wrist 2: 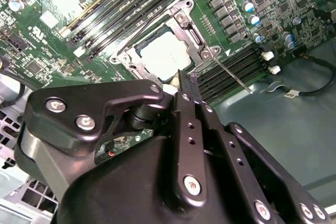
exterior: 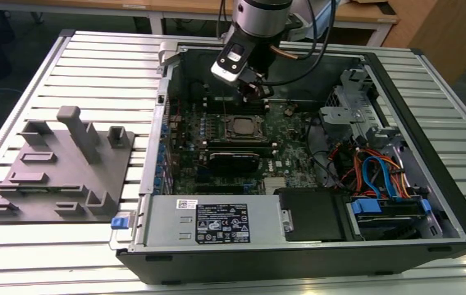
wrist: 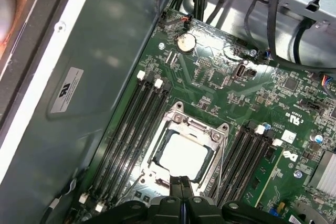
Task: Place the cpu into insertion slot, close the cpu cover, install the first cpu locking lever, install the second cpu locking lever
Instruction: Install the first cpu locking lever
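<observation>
The main risk is to the thin wire locking lever [wrist 2: 231, 74], which juts out slantwise from the socket's corner just beyond the claw's tips. It looks unlatched. If the claw [wrist 2: 185, 80] comes down slightly off line, it could slide off the wire, bend it, or push into the memory slots [wrist 2: 239, 66] running right beside the lever. A second thin wire [wrist: 135, 181] shows on the other side of the claw in the first wrist view, equally easy to snag. Pressing on the cpu cover [wrist 2: 191, 30] instead of a lever could load the chip unevenly.

The claw's two fingers are drawn together with nothing between them, hanging close above the near edge of the socket.

The cpu [wrist 2: 164, 56] lies directly ahead of and below the claw's tips, seated flat in the insertion slot [wrist: 157, 148]. It is a small square with a pale, bright metal top that catches the light. The cover's silver frame appears folded down around it, the chip showing through its window, with screw heads at the frame's corners. The surrounding green board sits inside the open computer case [exterior: 430, 141] on the slatted desk [exterior: 93, 67].
</observation>
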